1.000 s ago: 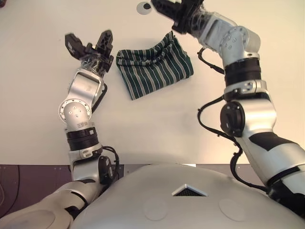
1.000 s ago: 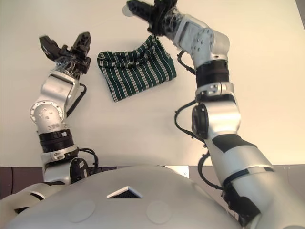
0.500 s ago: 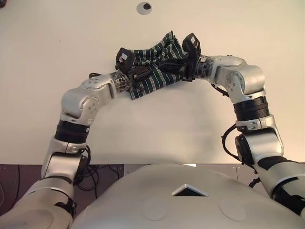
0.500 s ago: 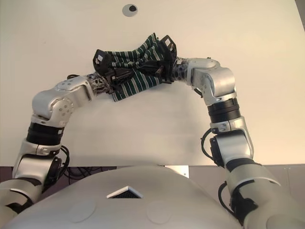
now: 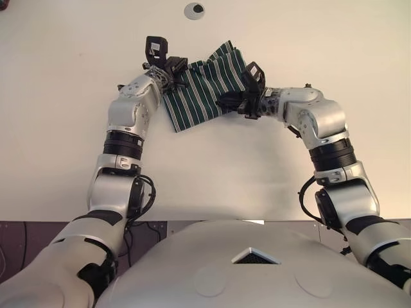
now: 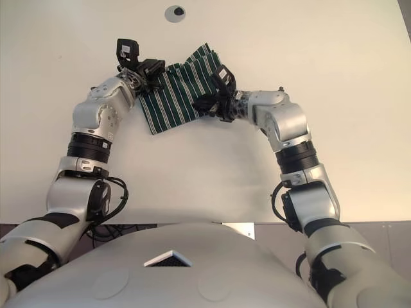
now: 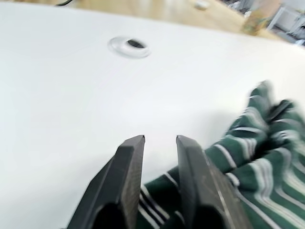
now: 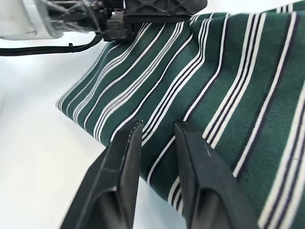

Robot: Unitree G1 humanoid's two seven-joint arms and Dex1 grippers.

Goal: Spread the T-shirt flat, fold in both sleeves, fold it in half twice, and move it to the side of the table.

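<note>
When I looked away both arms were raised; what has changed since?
The left tool came down to the left edge of the T-shirt, the right tool to its right edge. The T-shirt stayed folded in place.

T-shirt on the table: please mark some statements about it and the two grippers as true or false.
The T-shirt is green with white stripes. True.
The T-shirt lies spread flat with both sleeves out. False: it is folded into a small bundle.
The left gripper is at the shirt's far left corner. True.
The right gripper is far away from the shirt. False: it is at the shirt's right side, over the fabric.
</note>
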